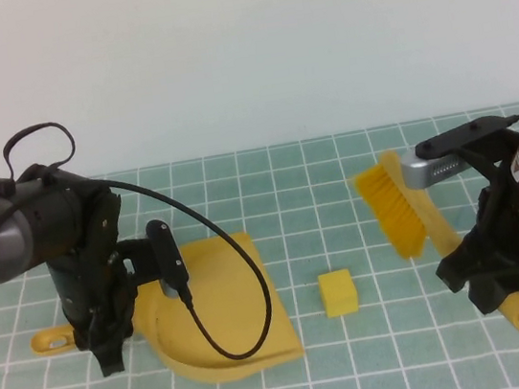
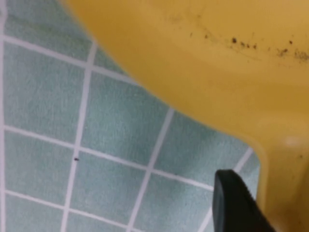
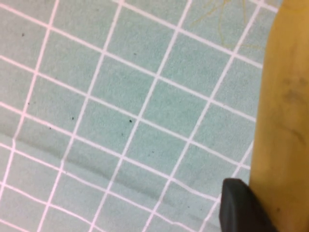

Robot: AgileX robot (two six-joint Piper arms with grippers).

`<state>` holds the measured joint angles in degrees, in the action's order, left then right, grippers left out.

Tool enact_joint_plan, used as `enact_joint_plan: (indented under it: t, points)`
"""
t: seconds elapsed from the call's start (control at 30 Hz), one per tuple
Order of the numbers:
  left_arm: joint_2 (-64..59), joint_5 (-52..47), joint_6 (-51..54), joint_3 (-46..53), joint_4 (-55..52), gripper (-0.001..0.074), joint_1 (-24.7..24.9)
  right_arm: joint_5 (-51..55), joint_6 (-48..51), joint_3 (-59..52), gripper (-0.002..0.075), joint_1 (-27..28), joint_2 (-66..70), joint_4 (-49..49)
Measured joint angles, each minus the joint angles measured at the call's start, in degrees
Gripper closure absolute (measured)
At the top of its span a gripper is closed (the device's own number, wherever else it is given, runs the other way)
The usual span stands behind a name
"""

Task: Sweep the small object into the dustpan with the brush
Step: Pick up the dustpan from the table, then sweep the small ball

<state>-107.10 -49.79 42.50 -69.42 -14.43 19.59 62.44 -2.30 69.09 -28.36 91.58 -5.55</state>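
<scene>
Only in high view is the cube (image 1: pixel 338 293) seen, betw. the dustpan (image 1: pixel 223 311) clamped by the left gripper (image 1: pixel 107 346) and the brush (image 1: pixel 406 205) clamped by the right gripper (image 1: pixel 490 283) (wrist views: grid mat (image 3: pixel 120 96), handles).

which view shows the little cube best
The high view: the small object sits whole on the mat between the dustpan, at the left gripper, and the brush, at the right gripper. Neither wrist view shows it.
</scene>
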Motion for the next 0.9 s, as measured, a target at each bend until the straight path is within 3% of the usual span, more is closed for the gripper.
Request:
enact_joint_plan:
  t: [0.5,0.9]
  points:
    - [3.0,-0.6,0.1,0.0,-5.2,0.0735,7.4,2.2,-7.2,0.1,0.0552,0.0,10.0,6.5]
    - [-0.3,-0.3,-0.1,0.0,-5.5,0.0735,7.8,-0.5,-9.4,0.2,0.0552,-0.5,13.9,8.6]
